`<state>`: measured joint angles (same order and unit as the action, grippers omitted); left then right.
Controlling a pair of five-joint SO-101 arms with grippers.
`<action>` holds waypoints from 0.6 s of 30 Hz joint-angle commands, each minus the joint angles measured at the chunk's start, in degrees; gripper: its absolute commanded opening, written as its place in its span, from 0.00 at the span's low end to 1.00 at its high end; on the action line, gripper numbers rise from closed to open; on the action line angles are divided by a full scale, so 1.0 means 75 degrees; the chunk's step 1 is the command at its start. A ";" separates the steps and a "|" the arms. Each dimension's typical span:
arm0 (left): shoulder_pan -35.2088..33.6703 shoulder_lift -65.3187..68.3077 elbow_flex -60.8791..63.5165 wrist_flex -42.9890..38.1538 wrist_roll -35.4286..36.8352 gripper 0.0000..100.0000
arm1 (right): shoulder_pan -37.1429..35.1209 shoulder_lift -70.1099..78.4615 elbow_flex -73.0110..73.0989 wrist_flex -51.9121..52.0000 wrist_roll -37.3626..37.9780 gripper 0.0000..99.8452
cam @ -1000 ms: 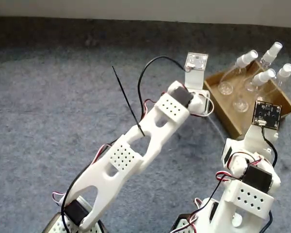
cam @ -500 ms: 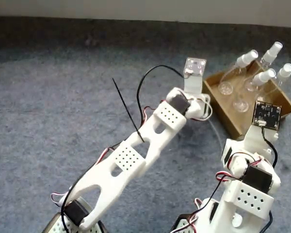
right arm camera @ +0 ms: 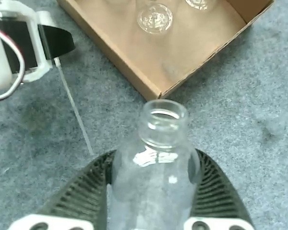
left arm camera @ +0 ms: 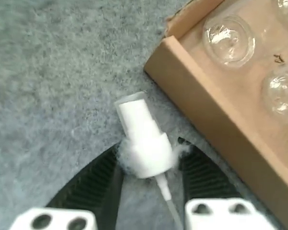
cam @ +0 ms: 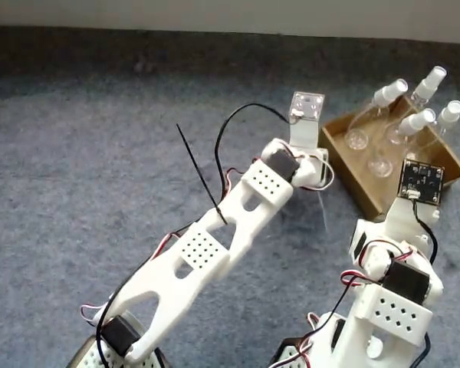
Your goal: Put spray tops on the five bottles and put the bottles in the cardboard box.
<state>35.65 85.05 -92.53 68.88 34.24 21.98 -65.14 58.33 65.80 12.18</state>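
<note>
The left arm (cam: 238, 222) has its jaws closed on a white plastic spray top (left arm camera: 140, 136). They pinch it at the collar, just outside the near wall of the brown cardboard box (left arm camera: 216, 115). Its thin clear dip tube (right arm camera: 74, 110) hangs free beside that wall, over the grey fabric surface (cam: 100, 153). The right arm (cam: 399, 291) has its jaws clamped around a clear plastic bottle (right arm camera: 156, 177). The bottle is uncapped, close to the box's corner, with its open mouth pointing toward it. Four clear capped bottles (cam: 402, 123) sit inside the box, so this looks like the last pair to join.

The step in hand is likely to go best if the bottle is kept steady and the tube's tip is brought to the mouth first. The tube is long and probably springy, so it may catch on the rim or flick aside. Once it is fed in fully, the collar should meet the neck squarely before any pressing or twisting.

No label or writing can be read on the bottle, the top or the box. A small dark mark on the box floor is too small to tell.
</note>
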 commanded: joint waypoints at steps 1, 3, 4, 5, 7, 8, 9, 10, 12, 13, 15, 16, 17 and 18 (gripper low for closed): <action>-0.0416 -0.0240 -0.0369 0.0598 0.0059 0.03 | 0.0029 -0.0147 0.0053 -0.0193 -0.0035 0.11; -0.0486 -0.0275 -0.0381 0.0914 0.0059 0.05 | 0.0018 -0.0147 0.0275 -0.0205 -0.0012 0.11; -0.0498 -0.0358 -0.0381 0.1090 0.0047 0.05 | 0.0018 -0.0147 0.0334 -0.0205 -0.0012 0.11; -0.0510 -0.0486 -0.0381 0.1313 0.0047 0.05 | 0.0018 -0.0147 0.0381 -0.0205 -0.0012 0.11; -0.0533 -0.0815 -0.0381 0.1829 0.0047 0.05 | 0.0018 -0.0147 0.0381 -0.0205 -0.0023 0.11; -0.0533 -0.1014 -0.0381 0.2133 0.0035 0.05 | 0.0018 -0.0147 0.0381 -0.0205 -0.0035 0.11; -0.0545 -0.1225 -0.0369 0.2462 0.0035 0.05 | -0.0029 -0.0147 0.0381 -0.0205 -0.0047 0.11; -0.0557 -0.1436 -0.0369 0.2755 0.0023 0.05 | -0.0100 -0.0147 0.0381 -0.0205 -0.0047 0.11; -0.0709 -0.1811 -0.0369 0.3270 -0.0258 0.05 | -0.0299 -0.0147 0.0416 -0.0205 -0.0059 0.11; -0.0779 -0.1987 -0.0369 0.3446 -0.0574 0.05 | -0.0393 -0.0147 0.0428 -0.0205 -0.0059 0.11; -0.0979 -0.2303 -0.0369 0.3774 -0.1383 0.05 | -0.0533 -0.0147 0.0428 -0.0205 -0.0059 0.11; -0.1061 -0.2456 -0.0369 0.3915 -0.1829 0.05 | -0.0557 -0.0147 0.0428 -0.0205 -0.0059 0.11; -0.1166 -0.2573 -0.0369 0.4056 -0.2251 0.05 | -0.0557 -0.0147 0.0428 -0.0205 -0.0059 0.11; -0.1260 -0.2667 -0.0358 0.4161 -0.2637 0.05 | -0.0557 -0.0147 0.0428 -0.0205 -0.0059 0.11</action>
<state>29.23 72.48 -93.76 96.31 25.80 18.90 -65.14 61.85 65.71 12.18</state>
